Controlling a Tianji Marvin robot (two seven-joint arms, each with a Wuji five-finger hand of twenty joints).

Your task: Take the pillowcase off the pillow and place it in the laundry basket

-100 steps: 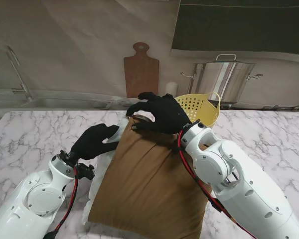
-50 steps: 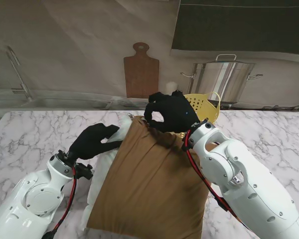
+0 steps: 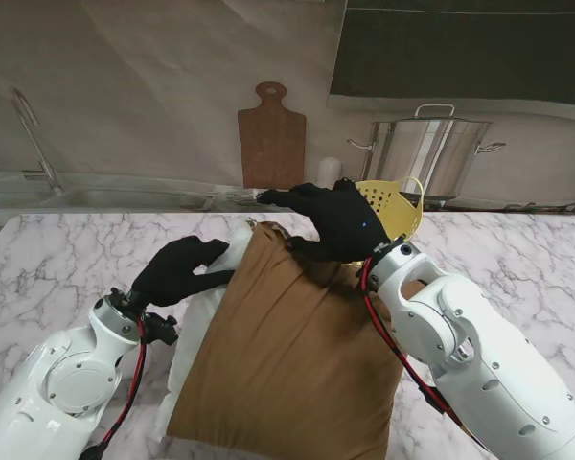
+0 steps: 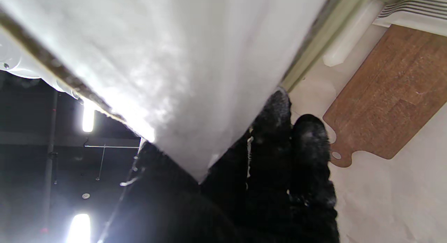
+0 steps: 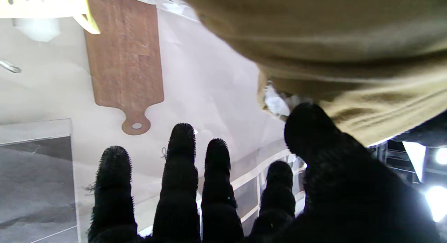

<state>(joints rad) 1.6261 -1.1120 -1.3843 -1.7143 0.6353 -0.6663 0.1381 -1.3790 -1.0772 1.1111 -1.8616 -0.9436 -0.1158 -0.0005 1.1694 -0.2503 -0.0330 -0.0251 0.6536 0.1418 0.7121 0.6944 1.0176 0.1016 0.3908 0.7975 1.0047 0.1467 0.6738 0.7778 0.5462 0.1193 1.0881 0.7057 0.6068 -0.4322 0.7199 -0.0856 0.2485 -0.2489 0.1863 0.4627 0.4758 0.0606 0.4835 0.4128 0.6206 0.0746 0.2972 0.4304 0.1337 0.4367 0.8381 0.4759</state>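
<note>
- Right hand [image 3: 340, 222] is spreading open over the far corner of the brown fabric pillowcase [image 3: 292, 350]; a second ago its fingers were curled onto that corner, half a second ago pinched in a ring. Now the fingers [image 5: 181, 155] are extending toward the back wall, holding nothing; only the thumb seems to be touching cloth, though the wrist view is blurred there.
- Judgement: grip released, so the case is not coming off yet; a re-grasp looks needed.
- Left hand [image 3: 177, 270] is pressing the white pillow [image 3: 206, 297], fingers folded around its exposed left edge, unchanged from earlier.
- Pillowcase is lying mid-table toward the near edge, covering most of the pillow; it has barely shifted.
- Yellow perforated plastic laundry basket [image 3: 395, 206] is standing near the table's far edge, behind the right hand.
</note>
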